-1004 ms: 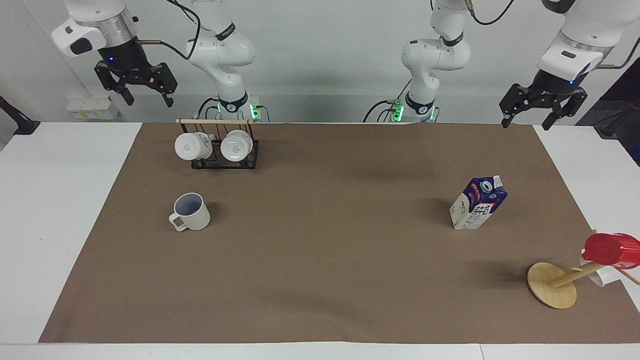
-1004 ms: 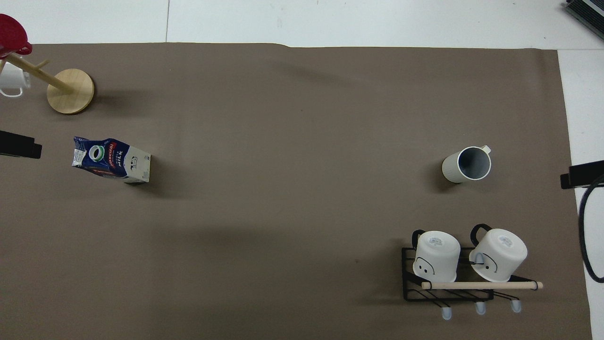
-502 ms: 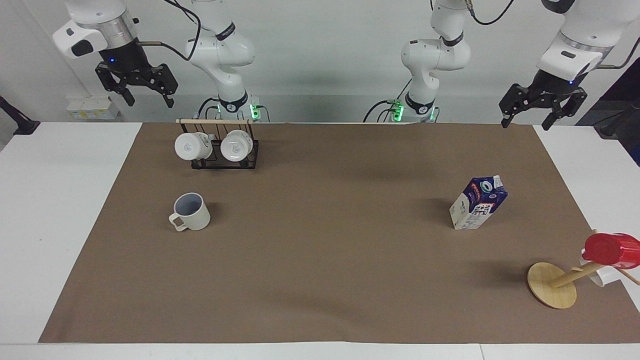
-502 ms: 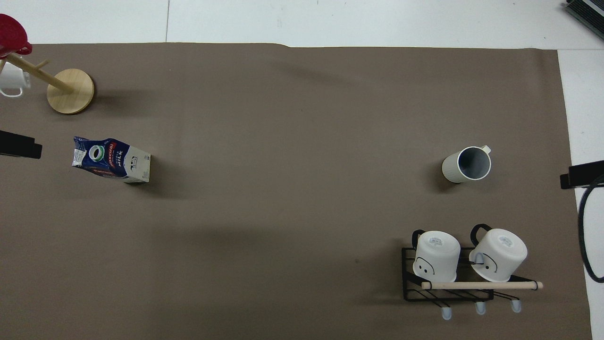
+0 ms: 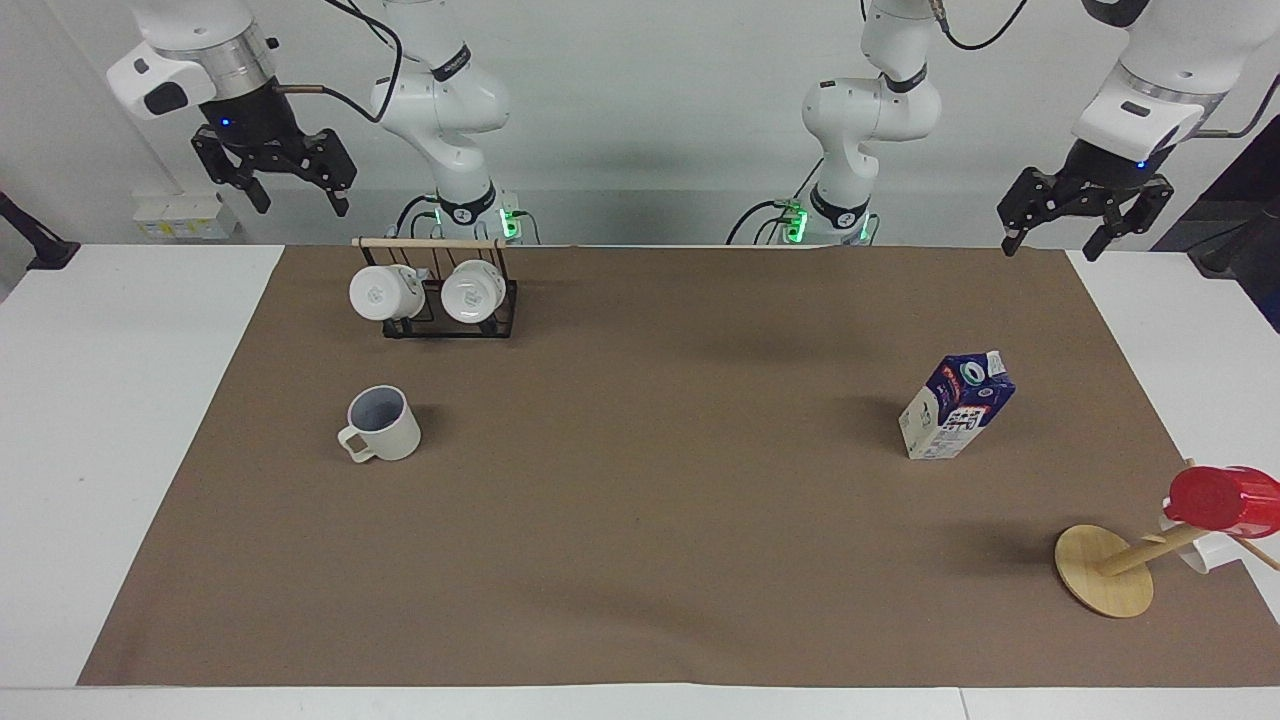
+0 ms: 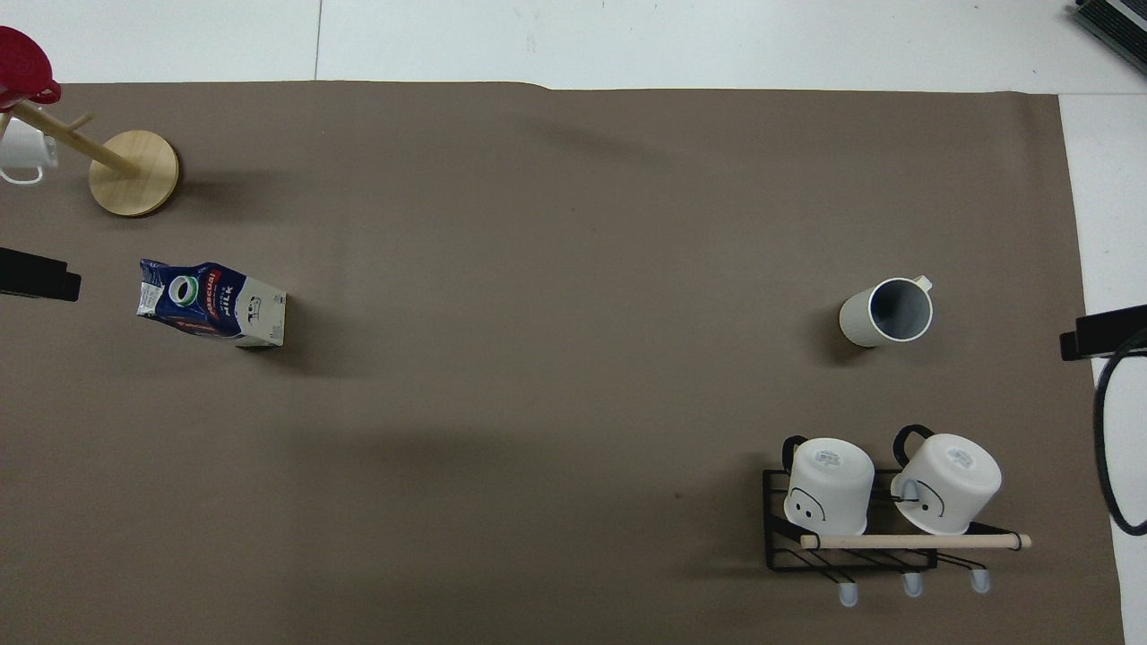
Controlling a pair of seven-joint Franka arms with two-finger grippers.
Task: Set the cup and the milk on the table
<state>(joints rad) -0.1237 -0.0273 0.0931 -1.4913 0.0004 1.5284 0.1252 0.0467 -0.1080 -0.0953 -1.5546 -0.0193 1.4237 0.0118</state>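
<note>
The cream cup (image 5: 385, 424) stands upright on the brown sheet of the table (image 5: 650, 520), toward the right arm's end; it also shows in the overhead view (image 6: 887, 312). The milk carton (image 5: 955, 405) stands upright on the sheet toward the left arm's end, and also shows in the overhead view (image 6: 212, 302). My right gripper (image 5: 297, 198) is open and empty, raised high over the table's edge at the robots' side, apart from the cup. My left gripper (image 5: 1052, 245) is open and empty, raised over the sheet's corner at the robots' side, apart from the milk.
A black wire rack (image 5: 450, 325) with two white mugs stands nearer to the robots than the cup. A wooden mug tree (image 5: 1105, 570) bearing a red cup (image 5: 1225, 500) and a white mug stands farther from the robots than the milk.
The right gripper has barely moved. The left gripper, the cup and the milk have not moved.
</note>
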